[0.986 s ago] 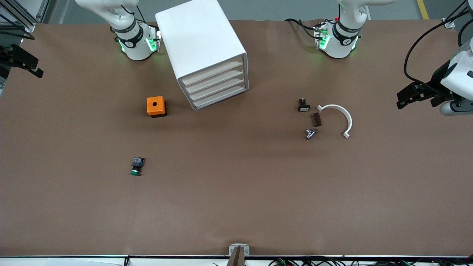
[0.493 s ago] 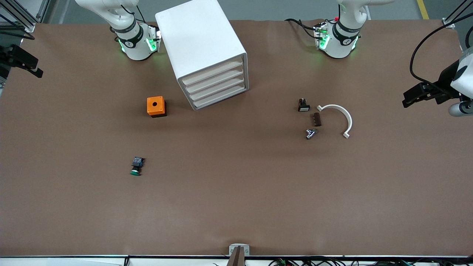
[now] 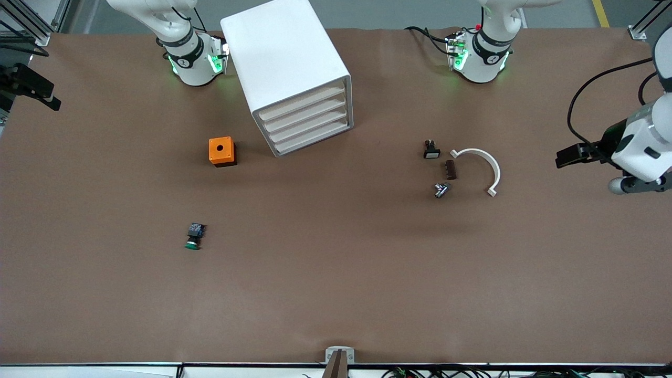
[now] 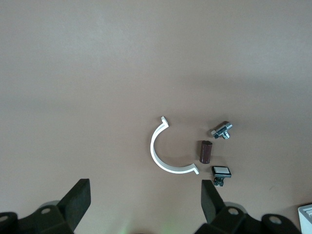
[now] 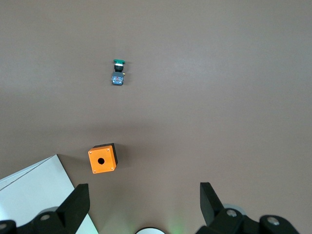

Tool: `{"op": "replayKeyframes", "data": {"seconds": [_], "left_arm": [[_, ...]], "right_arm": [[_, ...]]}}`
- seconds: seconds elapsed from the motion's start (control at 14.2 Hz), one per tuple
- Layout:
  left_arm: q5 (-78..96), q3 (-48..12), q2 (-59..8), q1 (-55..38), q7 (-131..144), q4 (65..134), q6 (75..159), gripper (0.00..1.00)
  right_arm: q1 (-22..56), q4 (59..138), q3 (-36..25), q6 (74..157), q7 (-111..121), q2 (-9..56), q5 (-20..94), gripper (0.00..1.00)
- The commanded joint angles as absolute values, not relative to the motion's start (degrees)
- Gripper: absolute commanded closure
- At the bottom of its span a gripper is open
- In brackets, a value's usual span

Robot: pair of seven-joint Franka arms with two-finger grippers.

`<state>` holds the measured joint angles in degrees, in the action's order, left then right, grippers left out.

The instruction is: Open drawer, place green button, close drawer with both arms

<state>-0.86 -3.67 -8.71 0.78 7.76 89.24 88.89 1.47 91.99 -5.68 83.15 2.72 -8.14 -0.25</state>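
The white cabinet (image 3: 286,63) stands near the right arm's base, all four drawers shut; the drawer (image 3: 313,140) is the lowest one. The button (image 3: 193,236), with a green cap and a dark body, lies on the table nearer to the front camera than the orange box (image 3: 222,151). It also shows in the right wrist view (image 5: 118,73). My left gripper (image 3: 568,156) hangs open and empty over the left arm's end of the table; its wrist view shows the gripper (image 4: 145,197) with nothing between the jaws. My right gripper (image 5: 144,197) is open and empty, high over the table beside the cabinet (image 5: 34,190).
A white half-ring clamp (image 3: 485,163), a brown block (image 3: 450,169), a small black part with a white face (image 3: 431,150) and a metal fitting (image 3: 441,189) lie together toward the left arm's end. The orange box also shows in the right wrist view (image 5: 102,159).
The left arm's hand has swung and turned over its end of the table. Nothing on the table has moved.
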Motion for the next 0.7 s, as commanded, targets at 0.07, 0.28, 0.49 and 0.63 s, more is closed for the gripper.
{"op": "replayKeyframes", "data": {"seconds": [0.07,0.28,0.49,0.63], "left_arm": [[-0.2,-4.0,-12.1,-1.5,7.6,88.2,87.5,0.00],[0.1,-4.0,-16.0,-7.8,18.2,87.1,83.3,0.00],[6.5,-4.1,-23.5,-13.2,44.2,82.8,81.4,0.00],[13.8,-4.4,-27.5,-14.2,53.5,82.2,81.5,0.00]], "right_arm": [[1.7,91.8,-5.4,82.8,1.4,-8.4,-1.2,0.00],[2.2,91.6,-5.4,83.2,2.2,-4.8,-1.6,0.00],[1.8,89.9,-5.4,83.6,2.5,1.7,-1.5,0.00],[1.7,88.6,-5.4,84.2,2.5,6.8,-1.3,0.00]]}}
